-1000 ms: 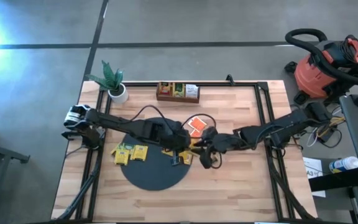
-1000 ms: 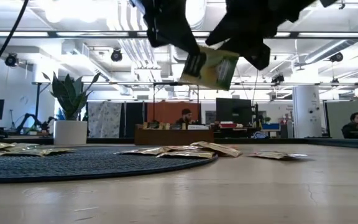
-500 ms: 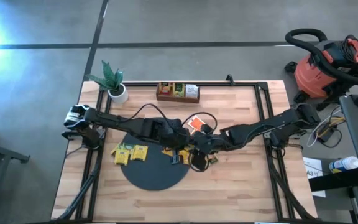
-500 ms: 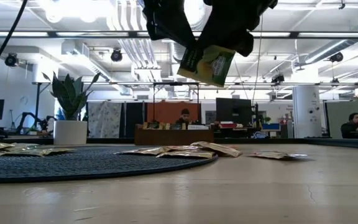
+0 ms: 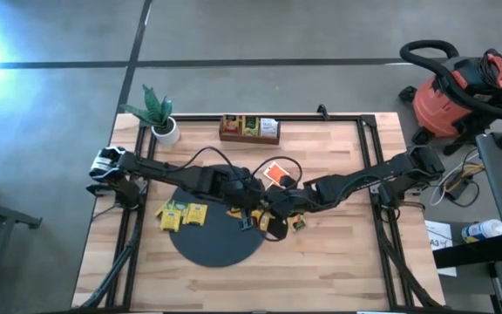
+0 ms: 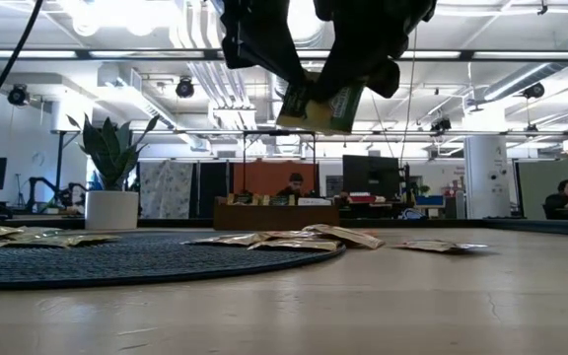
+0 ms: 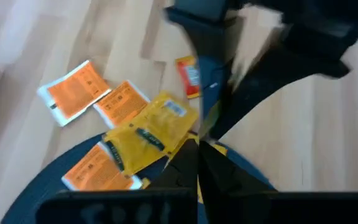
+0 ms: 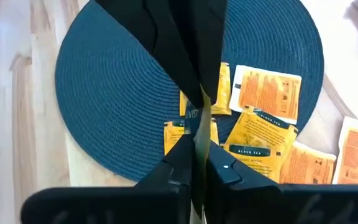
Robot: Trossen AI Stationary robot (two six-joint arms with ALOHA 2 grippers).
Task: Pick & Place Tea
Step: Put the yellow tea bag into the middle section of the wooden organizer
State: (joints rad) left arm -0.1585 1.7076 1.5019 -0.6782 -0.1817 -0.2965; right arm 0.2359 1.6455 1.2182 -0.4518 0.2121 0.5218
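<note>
Both grippers meet mid-table, above the right edge of the round dark mat (image 5: 219,228). Left gripper (image 6: 282,77) reaches in from the left, right gripper (image 6: 355,71) from the right; in the low view both hang well above the table top with one yellow-green tea packet (image 6: 316,106) between them, tilted, clear of the surface. Left jaws are clamped on that packet. Right jaws are closed together on the same packet's other side; the right wrist view shows the packet edge-on (image 8: 201,118) pinched between the fingers. So the packet is held by both grippers at once, in the air. Rest of the tea: two yellow packets (image 5: 184,214) lie on the left part of the mat, a small cluster of yellow and orange packets (image 5: 242,212) sits on the mat's right edge under the grippers, one orange-red packet (image 5: 274,173) lies on the bare wood just far of the mat, and another small packet (image 5: 299,223) is on the wood just right of the mat. Wooden compartment tray (image 5: 249,130) sits at the far edge of the table (image 5: 338,262), well apart from the mat, with a few packets standing in it. Potted plant (image 5: 159,113) at the far left corner. Red shop vacuum (image 5: 456,92) on the floor off the far right corner.
</note>
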